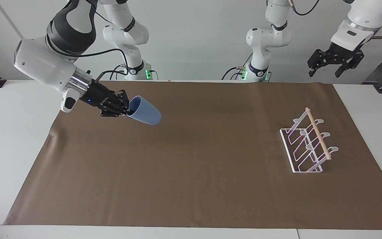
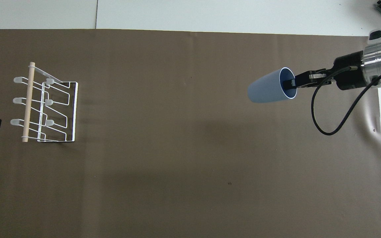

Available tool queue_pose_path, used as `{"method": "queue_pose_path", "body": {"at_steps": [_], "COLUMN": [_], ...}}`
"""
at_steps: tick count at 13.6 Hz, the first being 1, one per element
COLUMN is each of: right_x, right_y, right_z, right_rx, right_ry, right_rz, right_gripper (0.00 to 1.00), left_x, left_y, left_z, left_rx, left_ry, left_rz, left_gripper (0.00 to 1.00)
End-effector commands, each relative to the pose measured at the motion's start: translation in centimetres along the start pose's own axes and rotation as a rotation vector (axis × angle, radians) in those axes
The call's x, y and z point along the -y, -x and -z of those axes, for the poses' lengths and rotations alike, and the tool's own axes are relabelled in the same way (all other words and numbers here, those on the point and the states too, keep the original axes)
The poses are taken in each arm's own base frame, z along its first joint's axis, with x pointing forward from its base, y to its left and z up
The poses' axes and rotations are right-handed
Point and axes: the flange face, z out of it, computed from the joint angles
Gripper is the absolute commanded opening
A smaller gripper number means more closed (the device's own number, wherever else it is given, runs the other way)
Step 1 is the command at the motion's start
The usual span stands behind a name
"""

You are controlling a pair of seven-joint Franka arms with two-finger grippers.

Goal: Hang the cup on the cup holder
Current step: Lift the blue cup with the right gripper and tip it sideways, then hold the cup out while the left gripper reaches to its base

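Cup (image 1: 143,114) on its side, base toward cup holder (image 1: 307,142), rim in right hand (image 1: 124,107)

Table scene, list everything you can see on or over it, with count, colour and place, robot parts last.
Light-blue tapered plastic cup: one, tipped on its side in the air, gripped at the rim, over the brown mat toward the right arm's end.
White wire cup holder with a light wooden dowel: one, standing on the mat toward the left arm's end, no cup on it.
Brown paper mat: one, covering most of the white table.
Right gripper: black, shut on the cup's rim.
Left gripper: black, open, waiting raised near the cup holder's end of the table.
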Motion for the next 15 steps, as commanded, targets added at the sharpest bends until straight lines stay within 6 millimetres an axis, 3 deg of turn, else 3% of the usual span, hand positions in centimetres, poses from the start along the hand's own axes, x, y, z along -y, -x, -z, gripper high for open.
{"method": "queue_pose_path", "body": {"at_steps": [1, 4, 7, 11, 15], "right_x": [1.1, 1.4, 0.2, 0.0, 1.5], "right_y": [0.4, 1.4, 2.2, 3.2, 4.7], "right_z": [0.0, -0.9, -2.9, -5.6, -8.5], "right_rx": [0.008, -0.001, 0.002, 0.006, -0.028], "right_ry": [-0.088, -0.189, -0.328, -0.463, -0.590], "right_rz": [-0.016, -0.088, -0.168, -0.244, -0.325], "right_gripper": [0.00, 0.00, 0.00, 0.00, 0.00], "left_x": [-0.9, -2.9, -6.2, -12.4, -17.9], "left_y": [1.2, 1.0, 0.5, 0.1, 0.2], "left_z": [-0.5, -0.5, -0.4, -0.4, -0.4], "left_rx": [-0.002, 0.019, 0.061, 0.113, 0.152], "left_ry": [0.074, 0.186, 0.297, 0.431, 0.525], "left_rz": [0.128, 0.328, 0.552, 0.837, 1.133], "left_gripper": [1.00, 1.00, 1.00, 1.00, 1.00]}}
